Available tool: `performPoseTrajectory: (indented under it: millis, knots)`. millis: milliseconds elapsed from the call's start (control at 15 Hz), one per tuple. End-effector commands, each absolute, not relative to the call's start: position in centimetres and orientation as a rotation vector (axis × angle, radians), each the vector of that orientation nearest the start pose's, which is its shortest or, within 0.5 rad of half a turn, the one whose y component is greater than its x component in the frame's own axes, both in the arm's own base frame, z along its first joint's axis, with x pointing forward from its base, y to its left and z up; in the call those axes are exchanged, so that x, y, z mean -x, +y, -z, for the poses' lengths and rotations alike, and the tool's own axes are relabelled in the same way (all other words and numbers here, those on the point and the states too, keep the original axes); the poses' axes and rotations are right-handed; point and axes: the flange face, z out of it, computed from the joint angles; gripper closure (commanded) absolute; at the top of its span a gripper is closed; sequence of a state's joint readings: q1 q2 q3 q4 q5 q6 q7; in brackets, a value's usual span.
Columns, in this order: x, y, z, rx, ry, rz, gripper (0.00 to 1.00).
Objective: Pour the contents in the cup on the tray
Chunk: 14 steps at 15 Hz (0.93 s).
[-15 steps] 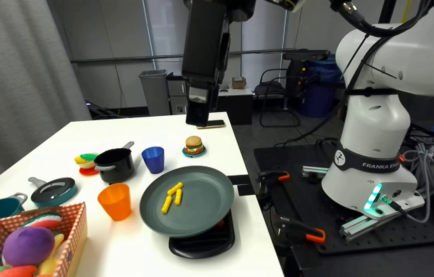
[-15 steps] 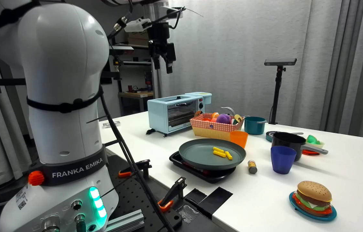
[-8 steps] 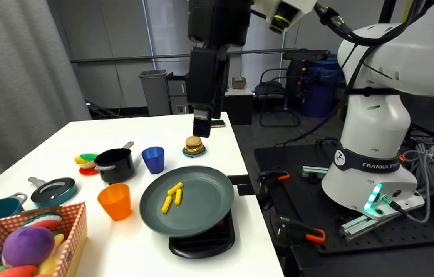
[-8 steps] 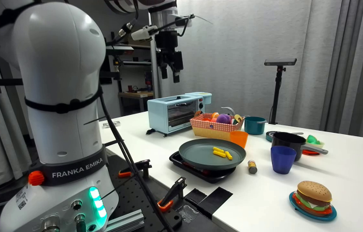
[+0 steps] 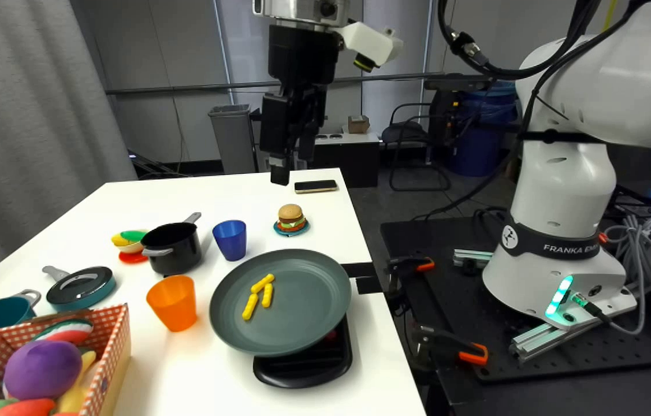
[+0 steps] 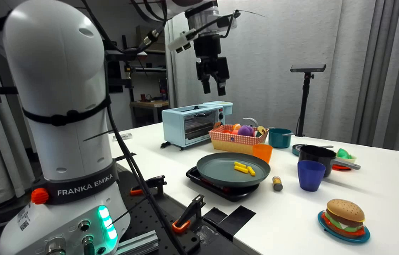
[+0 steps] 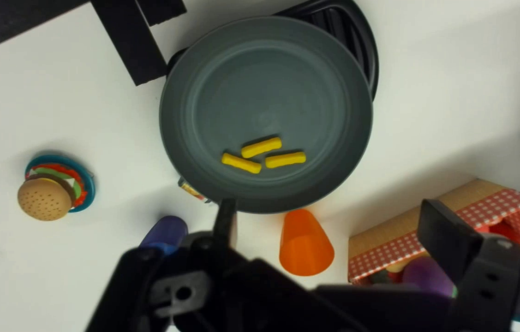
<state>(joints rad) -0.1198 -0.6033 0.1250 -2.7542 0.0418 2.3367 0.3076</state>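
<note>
Three yellow stick-like pieces (image 7: 285, 159), the contents, lie together on the dark grey-green round tray (image 7: 269, 97); both exterior views show these pieces (image 5: 267, 294) there too. The blue cup (image 5: 230, 242) stands upright on the white table beside the tray. Part of this cup (image 7: 167, 230) is hidden behind a finger in the wrist view, and its inside cannot be made out. High above the table, my gripper (image 6: 214, 88) points down with its jaws wide apart. Nothing is between the fingertips of the gripper (image 7: 331, 217), and it touches none of the objects.
The tray rests on a black base (image 5: 308, 375). Around it stand an orange cup (image 5: 174, 303), a black pot (image 5: 174, 248), a small bottle (image 6: 277, 183) and a toy burger (image 6: 345, 217). A checked basket (image 6: 234, 143) and a light-blue toy oven (image 6: 190, 127) are further off.
My gripper has shifted rightward and somewhat lower in an exterior view, out over the table away from the base. The jaws have stayed open. Cup, tray and yellow pieces are where they were.
</note>
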Motion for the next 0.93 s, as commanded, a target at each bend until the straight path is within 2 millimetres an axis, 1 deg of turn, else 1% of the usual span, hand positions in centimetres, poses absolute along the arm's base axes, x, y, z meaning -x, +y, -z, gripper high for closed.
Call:
performPoseTrajectory:
  millis: [0,267,533,867]
  knots:
    - [-37.3,-3.2,-39.7,3.121,0.617,0.357,0.00]
    - [-38.0,-7.2,-38.4,3.162,0.678,0.433,0.00]
    - [-38.3,-10.7,-36.8,3.176,0.754,0.484,0.00]
    - [-38.2,-13.4,-33.8,3.185,0.810,0.456,0.00]
